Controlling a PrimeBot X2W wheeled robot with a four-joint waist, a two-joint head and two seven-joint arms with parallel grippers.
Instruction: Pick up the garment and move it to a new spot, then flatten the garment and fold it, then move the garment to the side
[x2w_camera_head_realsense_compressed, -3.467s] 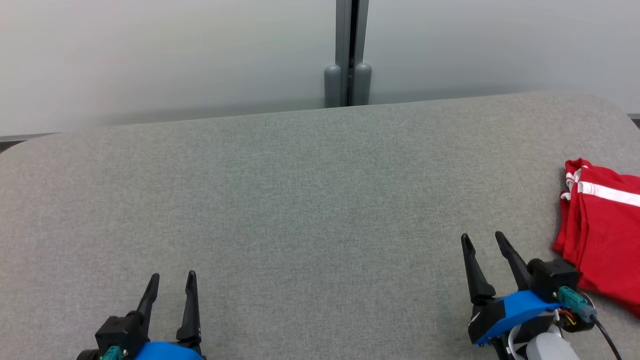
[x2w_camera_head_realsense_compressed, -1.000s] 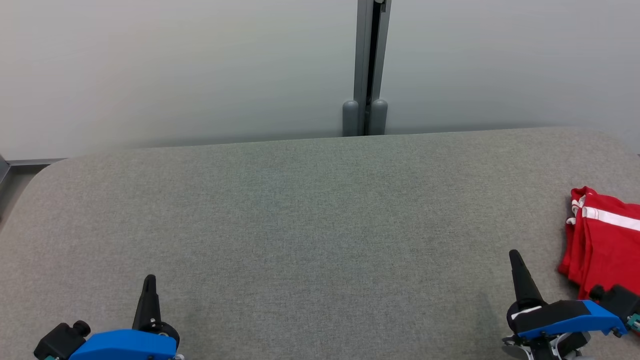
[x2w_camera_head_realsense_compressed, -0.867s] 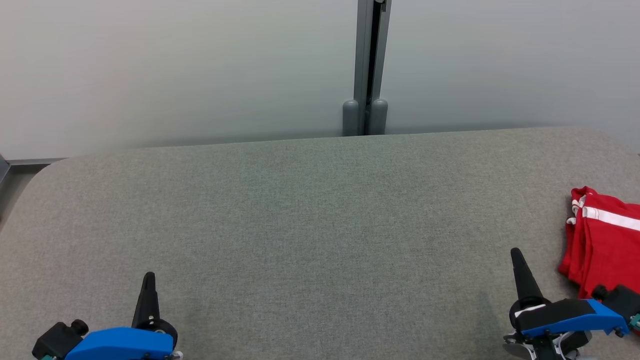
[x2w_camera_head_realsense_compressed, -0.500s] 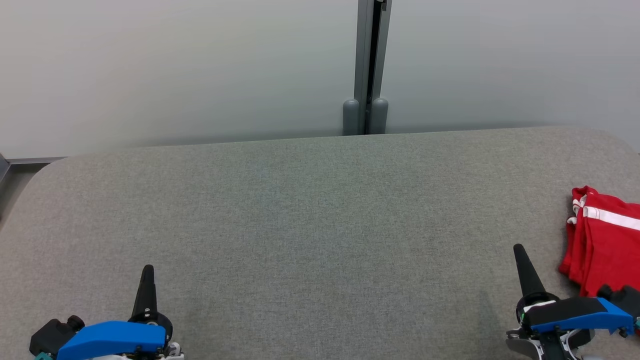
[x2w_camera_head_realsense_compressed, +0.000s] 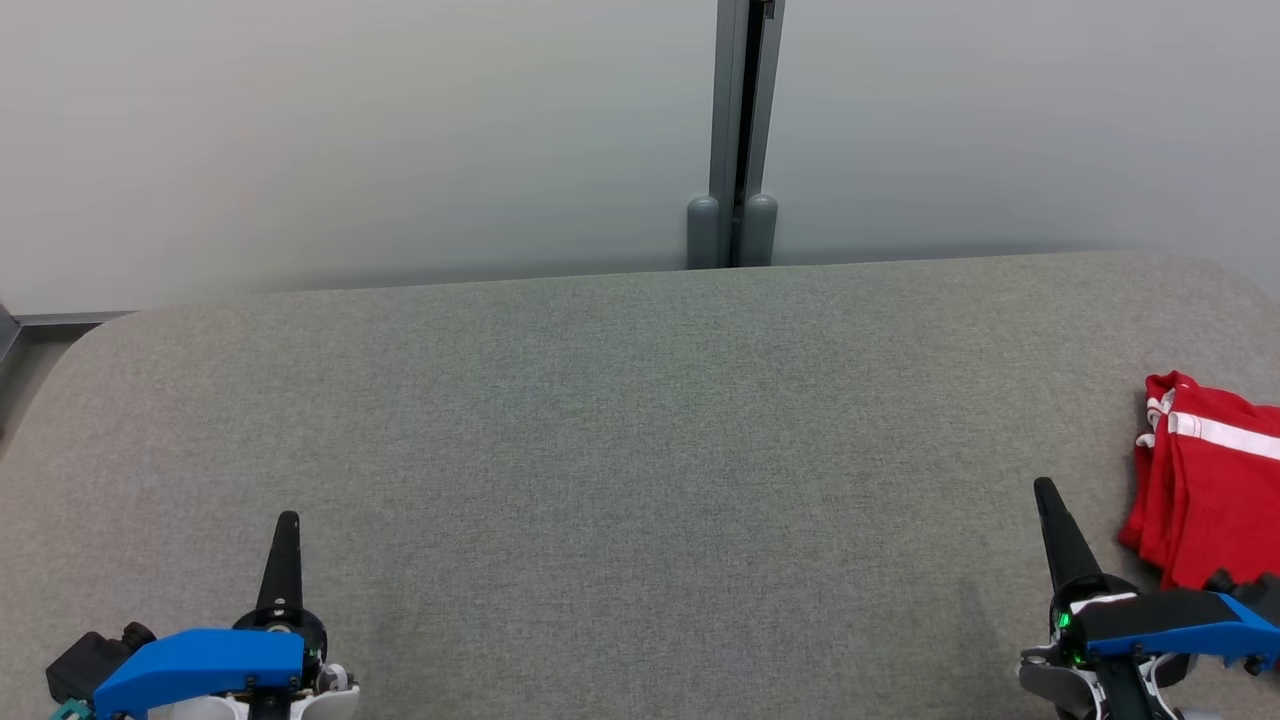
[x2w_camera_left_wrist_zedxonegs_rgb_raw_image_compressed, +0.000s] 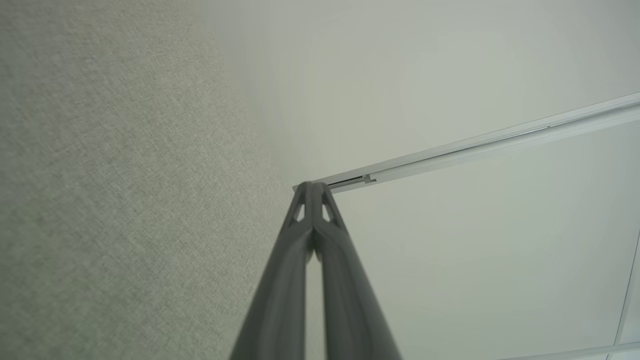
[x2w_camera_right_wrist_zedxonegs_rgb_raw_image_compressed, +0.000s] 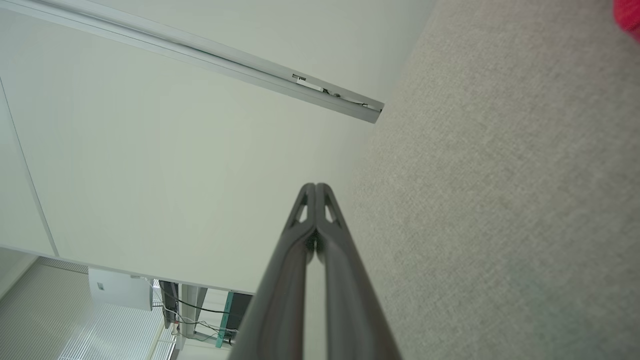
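Stretching across most of the head view, a grey fabric-covered table (x2w_camera_head_realsense_compressed: 640, 420) with rounded far corners carries everything in the scene. Behind it stands a pale wall (x2w_camera_head_realsense_compressed: 350, 130) of two panels, joined by a grey upright post (x2w_camera_head_realsense_compressed: 737, 120) that meets the table's far edge.

The red garment (x2w_camera_head_realsense_compressed: 1205, 490), trimmed with white stripes, lies bunched in folds on the table's right side, cut off by the edge of the head view. In the right wrist view a blurred red sliver of the garment (x2w_camera_right_wrist_zedxonegs_rgb_raw_image_compressed: 629, 15) sits in the top right corner.

The right gripper (x2w_camera_head_realsense_compressed: 1048, 500) is at the lower right, just beside the garment's near left corner. Its fingers are pressed fully together, point toward the wall and hold nothing. The tips are apart from the cloth, while the blue wrist housing overlaps the garment's near edge in that view. The right wrist view shows the two fingers (x2w_camera_right_wrist_zedxonegs_rgb_raw_image_compressed: 327, 280) meeting at the tip.

The left gripper (x2w_camera_head_realsense_compressed: 287, 530), at the lower left, is well apart from the garment. It is likewise closed tight and empty, its fingers (x2w_camera_left_wrist_zedxonegs_rgb_raw_image_compressed: 295, 280) touching along their tips.
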